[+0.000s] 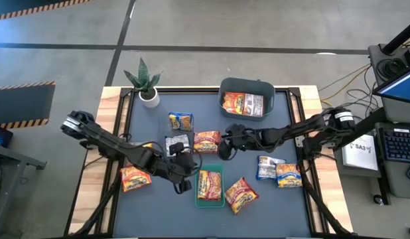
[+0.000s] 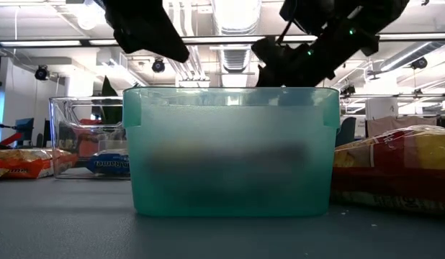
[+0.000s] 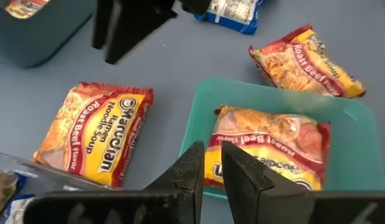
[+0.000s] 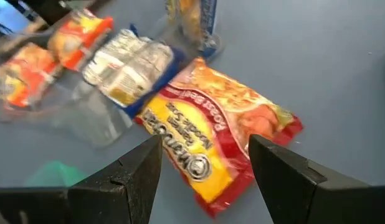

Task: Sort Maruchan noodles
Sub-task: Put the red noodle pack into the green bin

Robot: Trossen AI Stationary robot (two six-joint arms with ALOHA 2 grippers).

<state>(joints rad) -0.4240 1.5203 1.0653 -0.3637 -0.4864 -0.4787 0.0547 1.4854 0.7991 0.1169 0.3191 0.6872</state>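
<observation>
From above, a dark mat (image 1: 211,219) covered a wooden table (image 1: 109,113) on a grey concrete floor, a potted plant (image 1: 144,81) at the far left corner. Noodle packets lay scattered: one in the green tray (image 1: 209,199), two in the grey-blue bin (image 1: 248,87), a red one (image 1: 207,141) at mid-table. The left gripper (image 1: 183,185) hovered beside the tray; the right gripper (image 1: 227,152) hovered by the red packet.

At table height, the translucent green tray (image 2: 230,151) filled the middle, a clear container (image 2: 89,137) stood behind it, and an office with ceiling strip lights lay beyond.

The left wrist camera showed its fingers (image 3: 192,174) nearly together, holding nothing, above the tray's packet (image 3: 267,146).

The right wrist camera showed wide-spread fingers (image 4: 139,171) straddling, above the mat, a red roast-beef packet (image 4: 211,140), without gripping it.
</observation>
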